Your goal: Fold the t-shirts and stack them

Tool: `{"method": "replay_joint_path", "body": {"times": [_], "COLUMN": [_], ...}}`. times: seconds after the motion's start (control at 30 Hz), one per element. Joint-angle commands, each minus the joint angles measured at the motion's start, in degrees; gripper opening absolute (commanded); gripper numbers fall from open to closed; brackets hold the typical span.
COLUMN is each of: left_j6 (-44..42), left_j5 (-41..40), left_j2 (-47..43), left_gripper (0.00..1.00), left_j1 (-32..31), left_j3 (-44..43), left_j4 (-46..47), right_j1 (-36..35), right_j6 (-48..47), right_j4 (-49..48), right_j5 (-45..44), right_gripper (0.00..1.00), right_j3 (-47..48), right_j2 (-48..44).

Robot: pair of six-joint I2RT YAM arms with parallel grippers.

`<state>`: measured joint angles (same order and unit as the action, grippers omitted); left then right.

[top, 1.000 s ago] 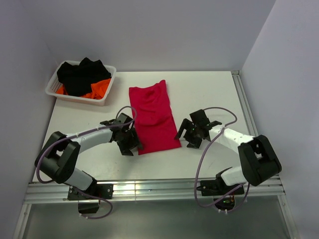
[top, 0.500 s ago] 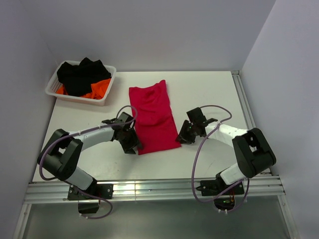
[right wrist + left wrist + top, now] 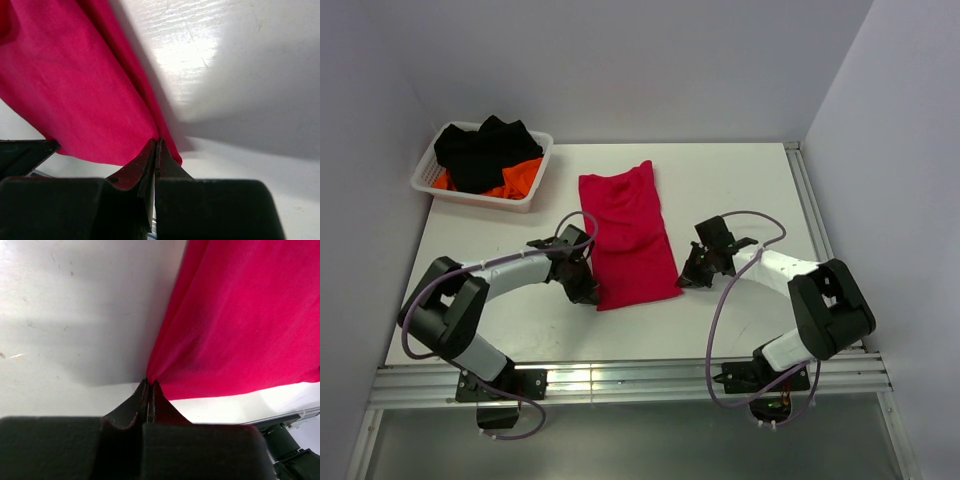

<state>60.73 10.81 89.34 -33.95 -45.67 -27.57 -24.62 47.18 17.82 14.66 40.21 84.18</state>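
Slippage threatens — left gripper (image 3: pixel 150 390) and right gripper (image 3: pixel 156 147) each pinch only a thin edge of the red t-shirt (image 3: pixel 628 240), centre frame; uneven lifting could tug a corner free.

Cloth items: one crimson t-shirt (image 3: pixel 625 235) on the single counter (image 3: pixel 740 190), plus one black garment (image 3: pixel 485 150) and one orange garment (image 3: pixel 520 178), making three pieces by colour; whether the black heap holds more than one piece cannot be told. Containers: one white mesh basket (image 3: pixel 428 178), holding the two heaped garments. Machinery: two arms, the left arm (image 3: pixel 500 270) and the right arm (image 3: pixel 780 270), each carrying one pincer, the left pincer (image 3: pixel 588 290) and the right pincer (image 3: pixel 688 276), two in all.
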Motion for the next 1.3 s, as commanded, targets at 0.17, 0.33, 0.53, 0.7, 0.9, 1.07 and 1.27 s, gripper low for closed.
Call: {"method": "replay_joint_path", "body": {"times": [0.17,0.33,0.53,0.7,0.9,1.07,1.27], "left_j6": [-1.5,-1.1,0.2,1.1,0.6,-1.4,-2.4], "left_j5": [-3.3,-3.2,-2.0,-1.5,-2.2,-3.9,-4.3], "left_j2": [-9.7,-19.1,-29.8,-35.9,-36.2,-30.4,-23.6], "left_gripper": [0.0,0.0,0.0,0.0,0.0,0.0,0.0], "left_j1": [-1.8,-3.0,-3.3,-3.2,-3.3,-3.2,-2.8], "left_j3": [-0.1,0.6,0.1,-1.9,-8.4,-14.8,-21.8], "left_j4": [-6.2,-12.7,-20.0,-24.8,-28.1,-29.1,-27.9], "right_j1": [-0.4,-0.6,-1.2,-1.5,-1.5,-1.5,-1.5], "right_j6": [1.2,4.6,9.0,11.4,10.2,6.9,2.9], "right_j4": [6.2,11.4,19.3,26.4,31.6,32.4,31.7], "right_j5": [-2.3,-3.8,-4.9,-6.0,-8.8,-10.4,-10.6], "right_gripper": [0.0,0.0,0.0,0.0,0.0,0.0,0.0], "right_j3": [-2.7,-5.2,-7.0,-5.6,1.5,8.9,17.0], "right_j2": [-11.9,-23.7,-38.5,-47.4,-47.5,-41.4,-32.4]}}
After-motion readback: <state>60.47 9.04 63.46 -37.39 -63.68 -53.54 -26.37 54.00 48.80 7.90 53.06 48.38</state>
